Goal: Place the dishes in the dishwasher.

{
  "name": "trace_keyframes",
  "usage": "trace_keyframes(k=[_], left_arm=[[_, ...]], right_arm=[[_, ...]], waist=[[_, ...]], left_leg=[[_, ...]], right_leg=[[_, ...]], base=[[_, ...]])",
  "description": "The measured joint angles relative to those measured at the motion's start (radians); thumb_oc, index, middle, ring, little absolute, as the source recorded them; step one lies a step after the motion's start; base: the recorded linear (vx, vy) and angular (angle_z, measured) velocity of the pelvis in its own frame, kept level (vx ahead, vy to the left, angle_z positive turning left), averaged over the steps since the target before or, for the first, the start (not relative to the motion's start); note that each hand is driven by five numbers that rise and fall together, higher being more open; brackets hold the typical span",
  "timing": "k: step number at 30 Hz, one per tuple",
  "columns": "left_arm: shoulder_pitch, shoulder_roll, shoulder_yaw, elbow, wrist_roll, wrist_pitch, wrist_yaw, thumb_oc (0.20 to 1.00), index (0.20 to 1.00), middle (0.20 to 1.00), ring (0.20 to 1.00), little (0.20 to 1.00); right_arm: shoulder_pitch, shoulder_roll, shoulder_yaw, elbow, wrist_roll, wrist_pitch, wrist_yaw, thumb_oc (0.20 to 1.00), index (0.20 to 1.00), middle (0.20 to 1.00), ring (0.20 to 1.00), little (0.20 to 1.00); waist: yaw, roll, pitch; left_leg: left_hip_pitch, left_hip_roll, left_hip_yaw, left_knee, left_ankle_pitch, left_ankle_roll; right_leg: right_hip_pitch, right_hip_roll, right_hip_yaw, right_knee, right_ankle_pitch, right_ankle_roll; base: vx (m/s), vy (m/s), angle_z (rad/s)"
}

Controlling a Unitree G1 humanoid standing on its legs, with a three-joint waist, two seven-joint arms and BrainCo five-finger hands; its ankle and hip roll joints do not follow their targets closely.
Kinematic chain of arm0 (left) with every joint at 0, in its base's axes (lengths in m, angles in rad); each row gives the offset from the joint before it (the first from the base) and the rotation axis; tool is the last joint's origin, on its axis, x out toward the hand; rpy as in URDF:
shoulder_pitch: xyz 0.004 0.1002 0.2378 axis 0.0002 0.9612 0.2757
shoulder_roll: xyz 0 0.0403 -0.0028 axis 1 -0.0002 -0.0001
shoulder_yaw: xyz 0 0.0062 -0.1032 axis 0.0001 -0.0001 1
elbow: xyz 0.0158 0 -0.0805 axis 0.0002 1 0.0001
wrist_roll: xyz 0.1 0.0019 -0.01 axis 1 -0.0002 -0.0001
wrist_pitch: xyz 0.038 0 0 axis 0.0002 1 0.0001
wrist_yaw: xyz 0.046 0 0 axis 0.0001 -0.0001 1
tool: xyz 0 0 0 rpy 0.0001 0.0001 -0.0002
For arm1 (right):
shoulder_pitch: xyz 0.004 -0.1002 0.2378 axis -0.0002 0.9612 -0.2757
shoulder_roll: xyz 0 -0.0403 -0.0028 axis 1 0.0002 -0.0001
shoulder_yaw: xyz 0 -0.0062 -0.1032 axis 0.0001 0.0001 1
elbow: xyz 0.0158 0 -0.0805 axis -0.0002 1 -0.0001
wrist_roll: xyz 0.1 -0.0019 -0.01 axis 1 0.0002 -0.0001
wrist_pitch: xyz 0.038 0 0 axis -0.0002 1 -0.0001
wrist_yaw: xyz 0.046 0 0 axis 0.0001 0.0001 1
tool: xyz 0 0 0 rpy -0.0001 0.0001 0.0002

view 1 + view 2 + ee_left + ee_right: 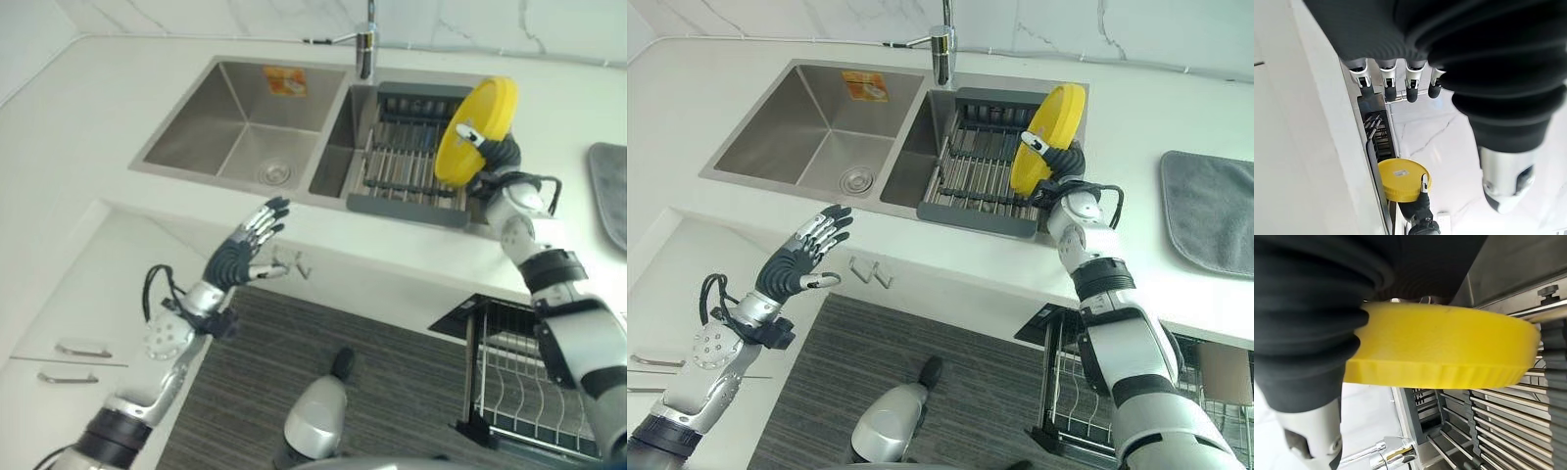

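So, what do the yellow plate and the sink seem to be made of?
Plate: probably plastic, matte opaque yellow, with a thick moulded, ribbed rim; not yet held by the right hand. Sink: apparently brushed stainless steel, grey with soft reflections.

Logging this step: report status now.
Right robot hand open around yellow plate, tilted on edge over the sink rack. Left robot hand open, idle. Dishwasher rack pulled out, nothing blocking.

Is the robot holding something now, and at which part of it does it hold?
Not yet; the right hand is open around the lower rim of the yellow plate, on edge above the drying rack in the sink. The left hand is open and holds nothing.
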Motion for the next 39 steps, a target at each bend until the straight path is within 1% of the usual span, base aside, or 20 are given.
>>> trace_keyframes(k=[2, 6, 7, 8, 13, 15, 19, 22, 30, 32, 33, 36, 39], left_arm=[[-0.002, -0.002, 0.000, 0.002, 0.000, 0.000, 0.000, 1.000, 1.000, 1.000, 1.000, 1.000], [-0.003, -0.001, 0.000, 0.020, 0.000, 0.000, 0.000, 1.000, 1.000, 1.000, 1.000, 1.000], [-0.003, -0.001, 0.000, 0.021, 0.000, 0.000, 0.000, 1.000, 1.000, 1.000, 1.000, 1.000], [-0.003, -0.001, 0.000, 0.021, 0.000, 0.000, 0.000, 1.000, 1.000, 1.000, 1.000, 1.000], [-0.003, -0.001, -0.004, 0.024, -0.001, 0.000, 0.000, 1.000, 1.000, 1.000, 1.000, 1.000], [-0.006, -0.001, -0.015, 0.024, -0.001, 0.000, 0.000, 1.000, 1.000, 1.000, 1.000, 1.000], [-0.012, -0.002, -0.034, 0.027, -0.009, 0.000, 0.000, 1.000, 1.000, 1.000, 1.000, 1.000], [-0.020, -0.002, -0.035, 0.027, -0.025, 0.000, 0.000, 1.000, 1.000, 1.000, 1.000, 1.000], [-0.034, -0.007, -0.036, 0.027, -0.039, 0.000, 0.000, 1.000, 1.000, 1.000, 1.000, 1.000], [-0.036, -0.007, -0.037, 0.027, -0.039, 0.000, 0.000, 1.000, 1.000, 1.000, 1.000, 1.000], [-0.036, -0.008, -0.037, 0.027, -0.039, 0.000, -0.001, 1.000, 1.000, 1.000, 1.000, 1.000], [-0.039, -0.014, -0.036, 0.026, -0.040, 0.005, -0.001, 1.000, 1.000, 1.000, 1.000, 1.000], [-0.039, -0.018, -0.036, 0.026, -0.040, 0.006, -0.003, 1.000, 1.000, 1.000, 1.000, 1.000]], right_arm=[[-0.006, -0.006, 0.005, 0.014, 0.000, -0.001, -0.002, 1.000, 1.000, 1.000, 1.000, 1.000], [-0.025, -0.025, 0.025, 0.016, 0.000, 0.000, -0.006, 1.000, 1.000, 1.000, 1.000, 1.000], [-0.026, -0.025, 0.025, 0.016, -0.001, 0.000, -0.006, 0.558, 0.558, 0.558, 0.558, 0.558], [-0.026, -0.025, 0.025, 0.016, -0.001, 0.000, -0.006, 0.200, 0.200, 0.200, 0.200, 0.200], [-0.034, -0.027, 0.029, 0.021, -0.002, 0.001, -0.023, 0.200, 0.200, 0.200, 0.200, 0.200], [-0.056, -0.028, 0.038, 0.051, -0.004, 0.001, -0.029, 0.200, 0.200, 0.200, 0.200, 0.200], [-0.061, -0.025, 0.044, 0.053, -0.011, 0.000, -0.030, 0.200, 0.200, 0.200, 0.200, 0.200], [-0.062, -0.025, 0.046, 0.054, -0.012, 0.000, -0.050, 0.200, 0.200, 0.200, 0.200, 0.200], [-0.062, -0.021, 0.044, 0.053, -0.005, -0.005, -0.071, 0.200, 0.200, 0.200, 0.200, 0.200], [-0.062, -0.016, 0.044, 0.053, 0.012, -0.009, -0.079, 0.200, 0.200, 0.200, 0.200, 0.200], [-0.061, -0.014, 0.043, 0.053, 0.020, -0.014, -0.081, 0.200, 0.200, 0.200, 0.200, 0.200], [-0.040, 0.018, 0.016, 0.042, 0.093, -0.051, -0.082, 0.200, 0.200, 0.200, 0.200, 0.200], [-0.016, 0.043, -0.014, -0.002, 0.125, -0.069, -0.078, 0.200, 0.200, 0.200, 0.200, 0.200]], waist=[[0.000, -0.002, 0.001], [0.002, -0.006, 0.005], [0.002, -0.007, 0.006], [0.003, -0.007, 0.006], [0.002, -0.007, 0.006], [0.002, -0.004, 0.009], [0.009, -0.001, 0.013], [0.018, 0.000, 0.013], [0.019, 0.000, 0.013], [0.019, 0.001, 0.014], [0.017, 0.002, 0.014], [0.013, 0.002, 0.014], [0.007, 0.002, 0.014]], left_leg=[[-0.001, -0.004, -0.008, 0.004, -0.005, -0.003], [-0.012, -0.007, -0.016, 0.011, -0.003, -0.001], [-0.012, -0.007, -0.017, 0.011, -0.003, -0.001], [-0.012, -0.007, -0.017, 0.011, -0.003, -0.001], [-0.013, -0.007, -0.017, 0.012, -0.003, -0.001], [-0.021, -0.006, -0.020, 0.014, -0.005, -0.002], [-0.032, -0.007, -0.021, 0.021, -0.008, 0.000], [-0.032, -0.008, -0.020, 0.022, -0.008, 0.001], [-0.031, -0.008, -0.018, 0.022, -0.008, 0.001], [-0.031, -0.008, -0.017, 0.024, -0.007, 0.001], [-0.031, -0.007, -0.017, 0.023, -0.009, 0.001], [-0.026, -0.006, -0.014, 0.025, -0.008, 0.002], [-0.024, -0.005, -0.014, 0.025, -0.008, 0.001]], right_leg=[[0.003, -0.007, -0.005, 0.008, -0.006, 0.003], [-0.004, -0.008, -0.005, 0.018, -0.012, -0.003], [-0.004, -0.008, -0.005, 0.018, -0.013, -0.004], [-0.003, -0.008, -0.005, 0.018, -0.013, -0.004], [-0.006, -0.007, -0.004, 0.019, -0.013, -0.003], [-0.016, -0.008, 0.000, 0.027, -0.017, -0.001], [-0.026, -0.011, 0.003, 0.036, -0.020, -0.001], [-0.026, -0.012, 0.003, 0.036, -0.021, -0.001], [-0.026, -0.012, 0.003, 0.036, -0.020, -0.001], [-0.027, -0.011, 0.005, 0.037, -0.017, 0.004], [-0.031, -0.011, 0.006, 0.036, -0.021, -0.002], [-0.020, -0.012, 0.005, 0.036, -0.019, -0.001], [-0.019, -0.010, 0.006, 0.035, -0.019, -0.001]], base=[[0.00, -0.003, 0.09], [0.01, 0.002, 0.07], [0.00, 0.000, 0.00], [0.00, 0.000, 0.00], [-0.05, 0.015, -0.01], [0.02, -0.022, 0.00], [0.01, -0.012, 0.02], [0.00, 0.000, 0.00], [-0.03, 0.001, 0.00], [-0.01, -0.021, -0.01], [0.05, -0.068, -0.02], [-0.09, -0.040, 0.00], [-0.06, -0.104, 0.00]])
